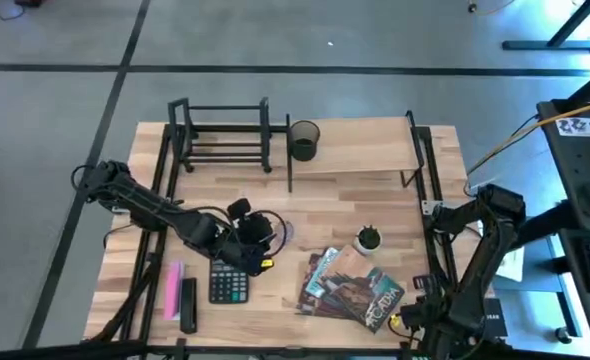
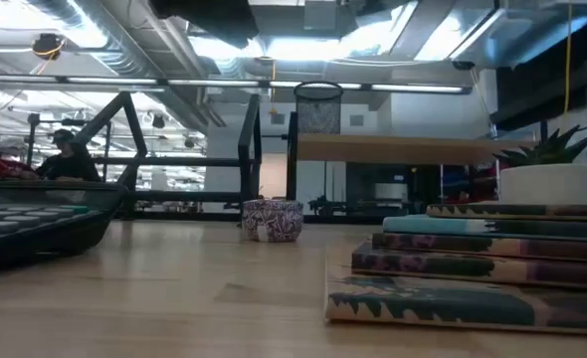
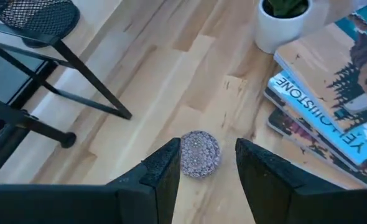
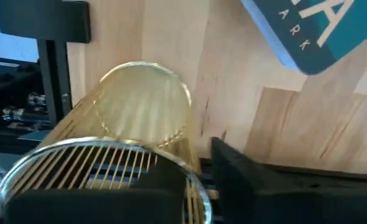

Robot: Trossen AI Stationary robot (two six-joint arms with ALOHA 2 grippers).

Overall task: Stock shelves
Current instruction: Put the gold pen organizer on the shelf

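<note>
Left wrist view: left end effector [image 3: 207, 171] spread wide, hovering over a small patterned round tin [image 3: 199, 154] on the surface [image 3: 171, 81], tin between the fingers, untouched. Black book rack [image 1: 221, 133] and light-wood shelf [image 1: 360, 155] stand well beyond, at the far edge (mesh cup [image 1: 303, 139] on shelf). Right end effector [image 4: 199, 180] near a gold wire basket [image 4: 134, 118]; grip cannot be told.

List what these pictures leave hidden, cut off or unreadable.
- Right gripper: the high view loses it at the bottom edge; whether the gold wire cup is gripped can't be told.
- Book: title cut by the right wrist frame.
- Calculator: blurred in the low view, keys unreadable.
</note>
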